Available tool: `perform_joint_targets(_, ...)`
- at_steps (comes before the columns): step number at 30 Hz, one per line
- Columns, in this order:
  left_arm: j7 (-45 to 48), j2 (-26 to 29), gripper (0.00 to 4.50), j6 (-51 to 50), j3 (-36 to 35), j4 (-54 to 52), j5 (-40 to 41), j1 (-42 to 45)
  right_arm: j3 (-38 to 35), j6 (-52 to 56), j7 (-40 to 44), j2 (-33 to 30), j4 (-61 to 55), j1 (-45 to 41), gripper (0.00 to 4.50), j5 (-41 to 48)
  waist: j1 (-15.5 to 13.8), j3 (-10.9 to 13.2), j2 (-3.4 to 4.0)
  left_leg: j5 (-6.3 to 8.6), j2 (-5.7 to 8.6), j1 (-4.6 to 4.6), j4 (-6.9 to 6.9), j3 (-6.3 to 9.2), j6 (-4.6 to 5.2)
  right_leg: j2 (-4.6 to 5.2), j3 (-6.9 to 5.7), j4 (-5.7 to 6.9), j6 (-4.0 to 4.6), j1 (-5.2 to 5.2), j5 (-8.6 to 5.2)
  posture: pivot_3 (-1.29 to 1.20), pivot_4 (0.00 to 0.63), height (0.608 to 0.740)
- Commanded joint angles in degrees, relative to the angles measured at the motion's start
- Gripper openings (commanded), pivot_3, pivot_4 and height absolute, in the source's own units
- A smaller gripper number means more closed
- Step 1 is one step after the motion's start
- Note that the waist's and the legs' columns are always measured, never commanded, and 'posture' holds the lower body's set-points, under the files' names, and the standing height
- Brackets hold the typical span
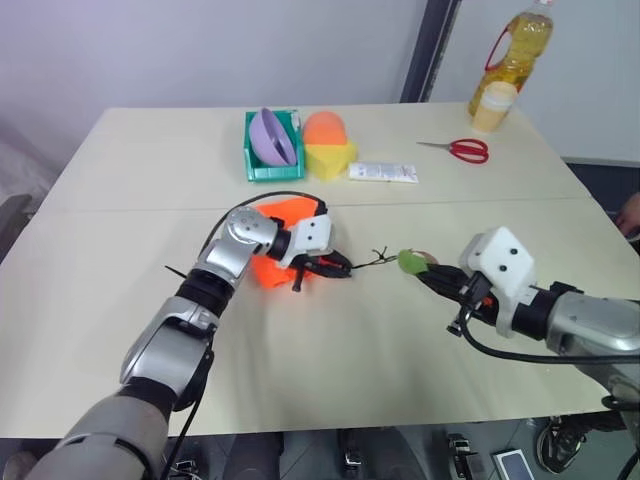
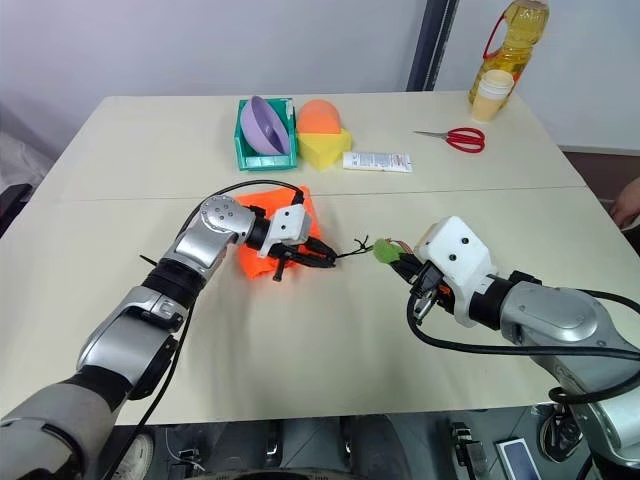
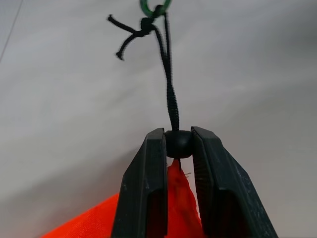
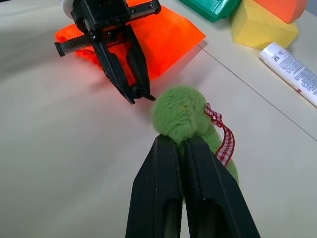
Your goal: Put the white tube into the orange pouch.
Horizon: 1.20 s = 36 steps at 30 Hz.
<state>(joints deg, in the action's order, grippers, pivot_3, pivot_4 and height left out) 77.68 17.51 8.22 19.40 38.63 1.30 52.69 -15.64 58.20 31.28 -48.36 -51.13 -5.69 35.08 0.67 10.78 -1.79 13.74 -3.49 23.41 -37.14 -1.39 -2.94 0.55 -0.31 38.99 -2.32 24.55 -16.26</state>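
The orange pouch (image 1: 283, 212) lies flat near the table's middle. Its thin black drawstring (image 3: 168, 84) runs from its mouth toward the right. My left gripper (image 3: 178, 136) points along the table at the pouch's mouth and is closing on the black bead (image 3: 178, 144) where the drawstring leaves the fabric. To the right, my right gripper (image 4: 181, 141) is shut on the fuzzy green tag (image 4: 179, 113) at the drawstring's far end, which carries a red-checked ribbon. The white tube is in view at the back.
At the back stand a green bin (image 1: 262, 172) with a purple bowl (image 1: 272, 135), an orange-and-yellow rounded object (image 1: 327, 145) and a long flat white tube with grey print (image 1: 383, 172). Red scissors (image 1: 462, 150), a cup (image 1: 493, 107) and an oil bottle (image 1: 520, 50) are back right.
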Motion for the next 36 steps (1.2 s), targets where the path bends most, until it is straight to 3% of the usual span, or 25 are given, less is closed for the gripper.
perform_joint_targets(1, 0.13, -0.11, 0.20, 0.27, -1.28, -0.61, 0.69, 1.84, -0.27, -1.44, -0.14, -0.62, -1.52, -0.40, 0.00, 0.26, -0.01, 0.00, 0.00, 0.00, 0.00, 0.00, 0.00, 0.00, 0.00, 0.00, 0.00, 0.00, 0.00, 0.00, 0.00, 0.00, 0.150, 0.726)
perform_joint_targets(9, -0.25, 1.74, 0.20, 0.45, -0.76, -0.46, -0.85, 1.24, -1.42, -2.04, 0.27, -1.45, -0.61, 0.16, 0.00, -0.47, 0.04, 0.00, 0.00, 0.00, 0.00, -0.01, 0.00, 0.00, 0.00, 0.00, 0.00, 0.00, 0.00, 0.00, 0.00, 0.00, 0.150, 0.726)
perform_joint_targets(20, 0.97, 9.39, 0.20, 4.69, -1.10, -0.12, -2.74, -1.47, -8.16, -4.88, 2.80, -5.52, 2.78, 5.99, 0.00, -3.89, 0.14, 0.00, 0.00, 0.00, 0.00, -0.01, 0.00, -0.01, 0.00, 0.00, 0.00, 0.01, 0.00, 0.00, 0.00, 0.00, 0.150, 0.726)
perform_joint_targets(29, 0.58, 16.49, 0.20, 6.63, -1.45, -2.25, -3.52, -4.45, -7.49, -6.72, 3.12, -5.56, 3.82, 6.77, 0.00, -4.51, 0.12, 0.00, 0.00, 0.00, -0.03, -0.03, -0.02, -0.01, 0.00, -0.01, 0.00, 0.04, 0.00, -0.01, 0.00, 0.00, 0.150, 0.726)
perform_joint_targets(36, 0.50, 17.92, 0.20, 5.35, -1.64, -4.68, -2.60, -6.21, -6.09, -7.51, 3.20, -5.62, 4.67, 6.13, 0.00, -4.40, 0.05, -0.01, 0.00, 0.00, -0.03, -0.04, -0.04, -0.01, 0.00, -0.01, 0.00, 0.07, 0.00, -0.02, 0.00, 0.00, 0.150, 0.726)
